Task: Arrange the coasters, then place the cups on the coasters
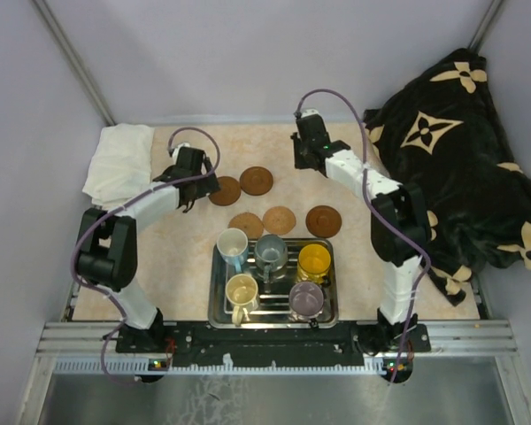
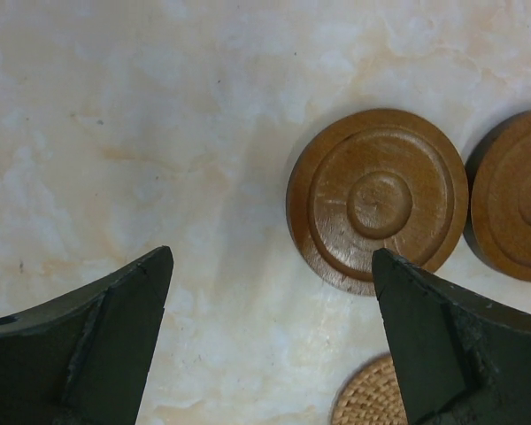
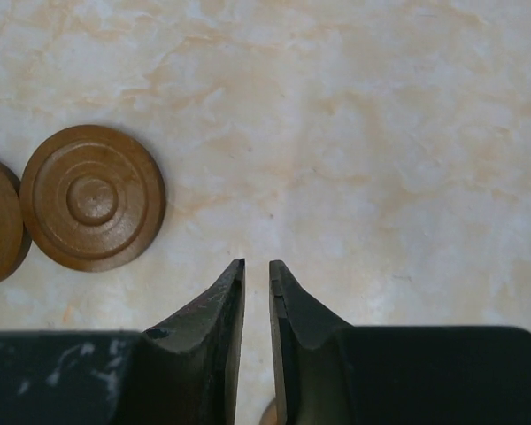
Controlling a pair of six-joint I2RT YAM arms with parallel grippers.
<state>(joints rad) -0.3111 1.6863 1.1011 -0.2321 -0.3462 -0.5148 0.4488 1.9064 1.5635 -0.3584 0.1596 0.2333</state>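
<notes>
The top view shows five flat round brown coasters (image 1: 256, 180) spread on the marbled surface (image 1: 181, 266); five small handled mugs (image 1: 270, 252) in rectangular steel tray (image 1: 213, 301). Wrist views show the jaws: left gripper (image 2: 273, 266) wide open, empty, beside ringed wooden coaster (image 2: 376, 199); right gripper (image 3: 257, 266) nearly closed, empty.

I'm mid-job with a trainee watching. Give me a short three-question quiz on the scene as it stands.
1. True or false: the cups already stand on the coasters.
2. How many coasters lie on the table? A) three B) five C) seven
3. Fill in: the ___ tool has its jaws wide open.

Key
1. False: all five cups sit in the steel tray.
2. B.
3. Left: the left tool is wide open, while the right tool is nearly closed with nothing between its jaws.
</notes>
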